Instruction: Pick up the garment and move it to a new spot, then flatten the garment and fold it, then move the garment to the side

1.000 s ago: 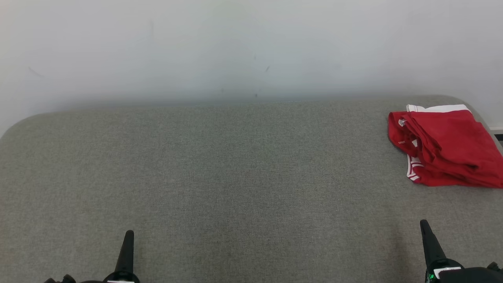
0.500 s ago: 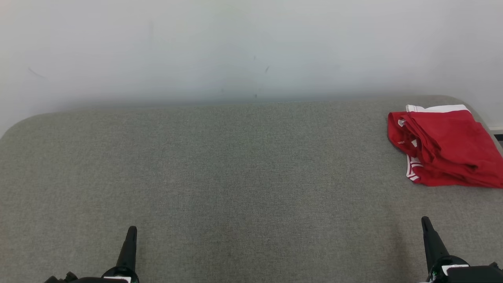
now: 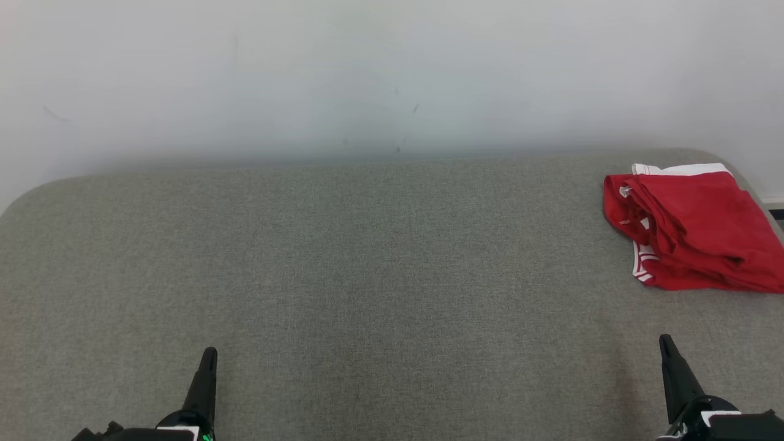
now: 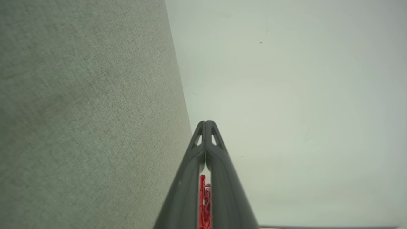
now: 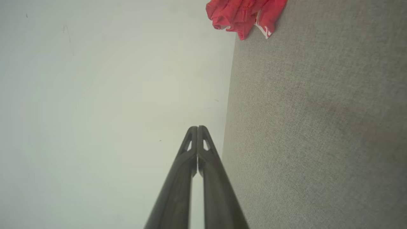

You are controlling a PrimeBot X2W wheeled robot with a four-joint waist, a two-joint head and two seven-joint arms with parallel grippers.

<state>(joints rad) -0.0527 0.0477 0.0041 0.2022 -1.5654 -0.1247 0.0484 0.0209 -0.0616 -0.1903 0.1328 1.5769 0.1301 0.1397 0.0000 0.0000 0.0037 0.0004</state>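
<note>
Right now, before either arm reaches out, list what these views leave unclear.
- Red garment: the head view's right edge cuts its right side, and its own folds hide its type and shape.
- Right wrist view: the top edge cuts that garment.
- Left wrist view: a red sliver shows between the left gripper's shut fingers, too narrow to identify.
- Right gripper: its body is cut by the head view's bottom edge.

Red garment (image 3: pixel 698 229) with white stripe trim; grey woven surface (image 3: pixel 367 275); white wall (image 3: pixel 367 73)
</note>
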